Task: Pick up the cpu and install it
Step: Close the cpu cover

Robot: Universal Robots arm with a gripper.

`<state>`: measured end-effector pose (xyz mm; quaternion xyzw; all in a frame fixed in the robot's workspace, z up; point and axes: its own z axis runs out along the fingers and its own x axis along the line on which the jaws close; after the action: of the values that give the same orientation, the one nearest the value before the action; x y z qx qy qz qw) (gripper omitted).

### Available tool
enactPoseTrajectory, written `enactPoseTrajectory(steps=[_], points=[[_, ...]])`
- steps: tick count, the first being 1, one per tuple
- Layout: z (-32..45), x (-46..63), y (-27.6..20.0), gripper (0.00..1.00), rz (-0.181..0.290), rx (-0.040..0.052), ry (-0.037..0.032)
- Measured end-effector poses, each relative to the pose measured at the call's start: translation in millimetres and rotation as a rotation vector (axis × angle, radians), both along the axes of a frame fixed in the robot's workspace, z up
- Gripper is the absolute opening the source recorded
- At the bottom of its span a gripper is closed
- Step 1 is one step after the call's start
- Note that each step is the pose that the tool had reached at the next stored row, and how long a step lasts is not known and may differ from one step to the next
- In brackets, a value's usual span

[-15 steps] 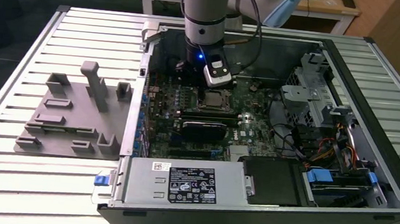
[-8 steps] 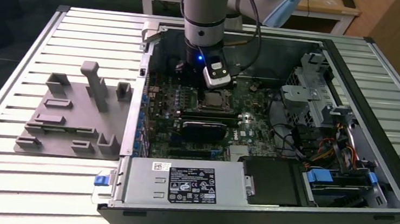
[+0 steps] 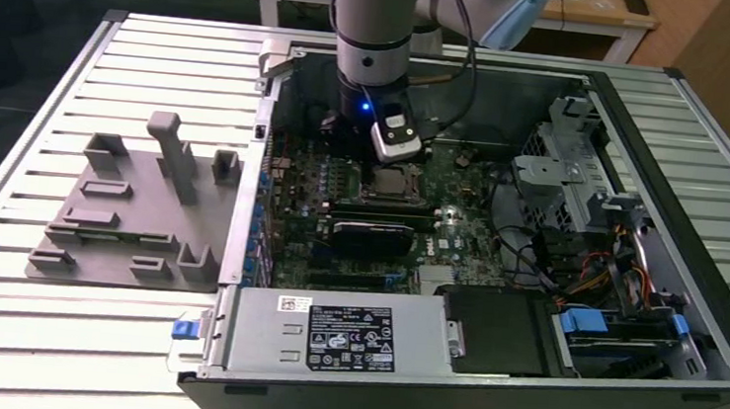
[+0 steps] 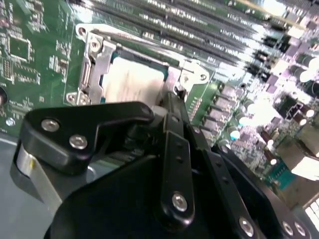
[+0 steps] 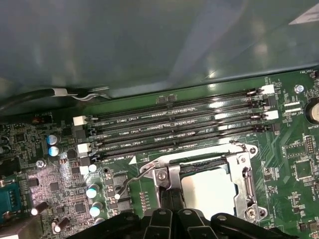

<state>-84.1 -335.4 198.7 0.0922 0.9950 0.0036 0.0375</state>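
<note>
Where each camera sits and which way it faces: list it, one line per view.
Exterior view: off the arm, high over the table, looking down into the open case; the arm reaches in above the cpu.
First wrist view: on the wrist, looking along the gripper at the cpu in its socket, memory slots beyond.
Second wrist view: on the wrist, looking over the gripper's black linkage at the cpu.
Shared: both wrist views show the shut gripper's tip at the socket's edge.
</note>
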Motion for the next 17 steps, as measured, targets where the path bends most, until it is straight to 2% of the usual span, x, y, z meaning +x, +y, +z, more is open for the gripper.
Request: enactPoseTrajectory(steps=[17], points=[[1.7,7.1,0.0,0.11,0.000,-0.0012,0.0001]])
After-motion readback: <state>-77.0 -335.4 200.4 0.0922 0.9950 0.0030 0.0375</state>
